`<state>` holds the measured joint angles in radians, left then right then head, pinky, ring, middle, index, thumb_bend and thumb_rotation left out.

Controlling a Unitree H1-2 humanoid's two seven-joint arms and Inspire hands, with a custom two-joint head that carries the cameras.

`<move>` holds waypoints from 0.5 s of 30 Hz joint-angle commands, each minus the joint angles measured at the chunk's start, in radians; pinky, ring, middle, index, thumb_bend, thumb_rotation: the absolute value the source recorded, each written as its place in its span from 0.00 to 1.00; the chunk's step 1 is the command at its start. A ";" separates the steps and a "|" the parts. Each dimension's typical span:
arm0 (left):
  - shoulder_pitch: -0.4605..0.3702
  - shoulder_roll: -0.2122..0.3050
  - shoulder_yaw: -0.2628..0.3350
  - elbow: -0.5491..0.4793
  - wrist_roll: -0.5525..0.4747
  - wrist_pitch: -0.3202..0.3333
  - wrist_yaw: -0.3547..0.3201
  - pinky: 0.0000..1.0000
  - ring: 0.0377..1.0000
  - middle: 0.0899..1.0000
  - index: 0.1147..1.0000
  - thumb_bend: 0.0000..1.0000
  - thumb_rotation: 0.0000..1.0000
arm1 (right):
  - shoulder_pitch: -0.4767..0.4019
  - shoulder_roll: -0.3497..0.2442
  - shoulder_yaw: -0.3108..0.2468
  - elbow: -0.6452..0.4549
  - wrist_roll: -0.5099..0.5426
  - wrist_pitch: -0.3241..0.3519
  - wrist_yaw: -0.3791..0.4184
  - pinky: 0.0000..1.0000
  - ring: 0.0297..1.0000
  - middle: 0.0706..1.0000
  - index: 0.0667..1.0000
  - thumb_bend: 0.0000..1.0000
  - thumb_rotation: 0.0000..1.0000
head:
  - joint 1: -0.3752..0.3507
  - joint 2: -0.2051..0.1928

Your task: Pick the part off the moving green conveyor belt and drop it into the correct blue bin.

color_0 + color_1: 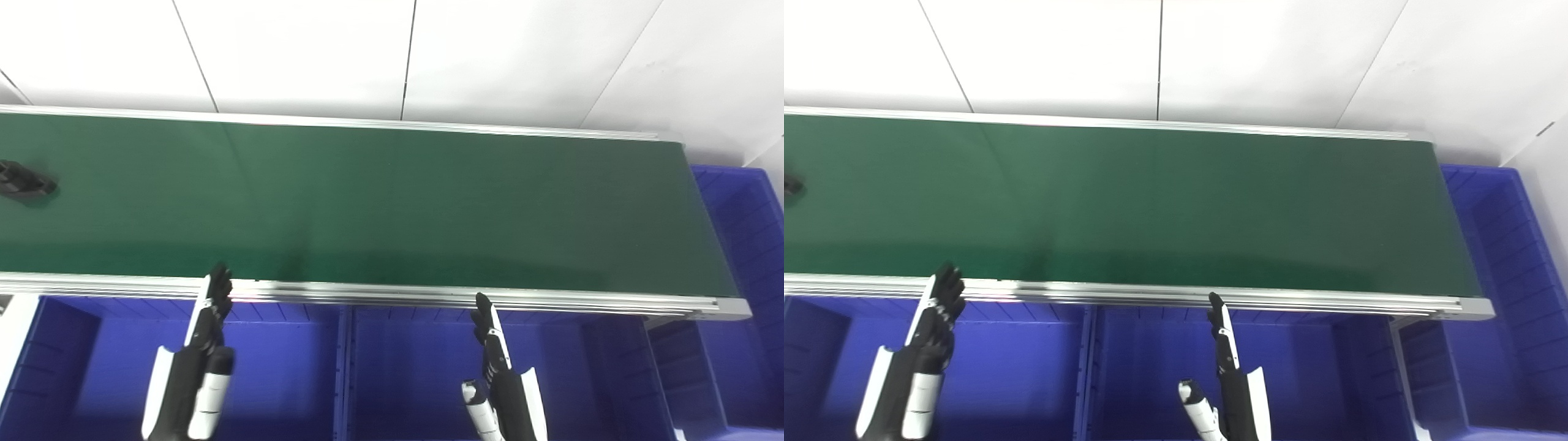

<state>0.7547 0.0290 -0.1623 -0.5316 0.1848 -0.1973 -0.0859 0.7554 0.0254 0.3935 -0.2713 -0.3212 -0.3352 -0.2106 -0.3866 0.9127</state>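
Both hands wait, fingers straight and holding nothing.
The left hand [205,334] and right hand [493,352] hover above the bins [404,367]; the dark part [23,182] lies on the belt [380,202], far left of the left fingers.

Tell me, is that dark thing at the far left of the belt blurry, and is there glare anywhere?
Left eye view: the dark part looks soft, cut by the frame edge; a pale sheen lies along the green belt. Right eye view: only a sliver of it shows; the white wall is bright, nearly washed out.
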 commanded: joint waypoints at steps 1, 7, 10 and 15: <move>-0.008 0.022 -0.002 -0.003 0.026 -0.044 0.000 1.00 1.00 1.00 1.00 0.67 1.00 | -0.035 0.080 0.039 -0.028 0.032 -0.004 0.009 0.98 0.98 1.00 1.00 0.84 1.00 | 0.003 -0.001; -0.022 0.038 -0.006 0.000 0.018 -0.025 -0.002 1.00 1.00 1.00 1.00 0.70 1.00 | -0.049 0.087 0.037 -0.009 0.038 -0.008 0.009 0.98 0.98 1.00 1.00 0.84 1.00 | 0.007 -0.005; -0.027 0.038 -0.007 0.006 -0.002 -0.023 0.000 1.00 1.00 1.00 1.00 0.69 1.00 | -0.055 0.092 0.035 -0.001 0.049 -0.008 0.006 0.98 0.98 1.00 1.00 0.84 1.00 | 0.005 -0.009; -0.028 0.038 -0.010 0.006 -0.021 -0.012 -0.004 1.00 1.00 1.00 1.00 0.67 1.00 | -0.058 0.094 0.034 -0.002 0.066 0.004 0.007 0.98 0.98 1.00 1.00 0.84 1.00 | 0.007 -0.012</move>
<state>0.7218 0.0602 -0.1675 -0.5061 0.1784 -0.1951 -0.0894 0.7028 0.0328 0.3849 -0.2530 -0.2649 -0.3332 -0.2090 -0.3835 0.9035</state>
